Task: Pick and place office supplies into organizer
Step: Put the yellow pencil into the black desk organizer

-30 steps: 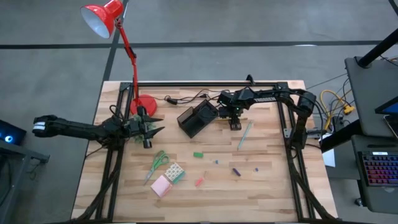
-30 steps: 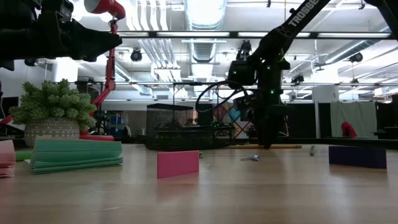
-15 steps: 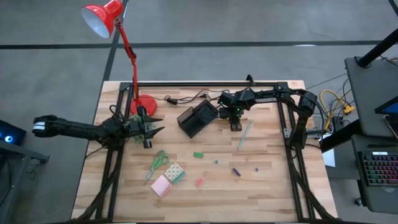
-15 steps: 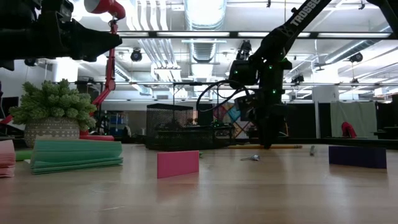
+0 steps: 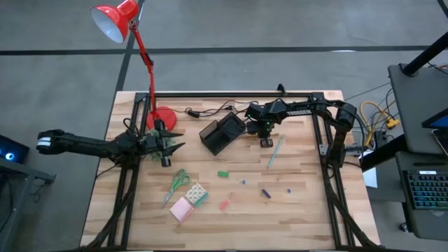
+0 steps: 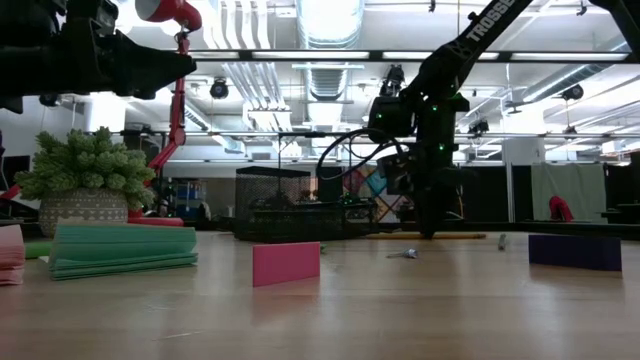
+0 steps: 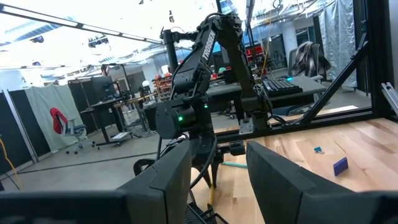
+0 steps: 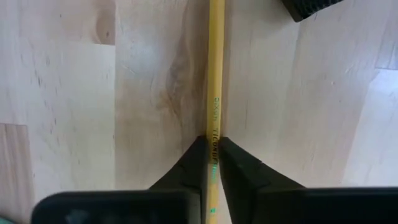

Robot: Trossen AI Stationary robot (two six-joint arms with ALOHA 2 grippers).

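My right gripper [image 8: 211, 152] is pinched on the yellow pencil [image 8: 216, 81], lying flat on the table [image 8: 68, 93] just beside the organizer [image 5: 222, 132]; light, stiff, slick, likely to pivot; left gripper [image 5: 170, 142] waits spread.

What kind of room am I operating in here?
Likely an open lab or workshop: exposed ceiling ducts and black partitions behind the wooden table, plus desks with a keyboard.

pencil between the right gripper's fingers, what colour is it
Yellow, with small green lettering; the pencil shows best in the right wrist view.
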